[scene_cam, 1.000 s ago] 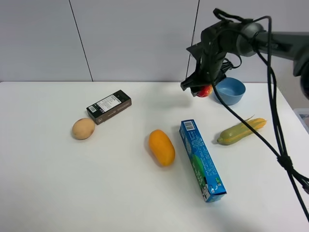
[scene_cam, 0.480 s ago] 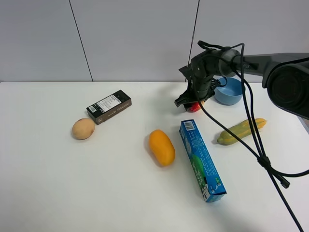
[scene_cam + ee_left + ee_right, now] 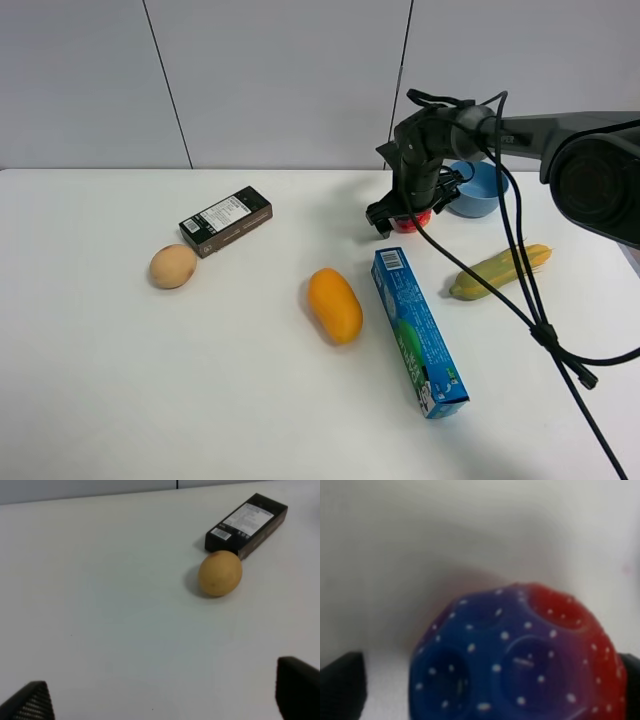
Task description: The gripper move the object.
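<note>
A wide white bench (image 3: 120,380) fills the high view, seen from above. A bulky dark grey right arm (image 3: 540,125) trailing black cables reaches in from the right toward the far side. A long blue carton (image 3: 418,330) lies near the middle, angled toward the near right. To its right is a yellow-green vegetable (image 3: 500,270), and to its left an orange mango (image 3: 334,304). A black box (image 3: 226,221) sits further left, and a blue bowl (image 3: 480,190) stands far right. A tan egg-shaped object (image 3: 173,266) lies just beside the black box. The rainbow ball (image 3: 520,655), dimpled in blue, purple and red, sits low at the bench surface. It is just left of the bowl and beyond the far end of the carton. The right gripper (image 3: 402,218) is lowered around it. Its fingers (image 3: 340,680) are spread wide: one stands clearly apart from the ball, the other at its edge, so the ball looks released rather than clamped. The left gripper (image 3: 162,695) hangs over bare bench near the egg-shaped object, fingers apart and holding nothing. The task appears to be at the set-down step. The next move likely calls for a straight lift clear, without brushing the ball, which could roll.
</note>
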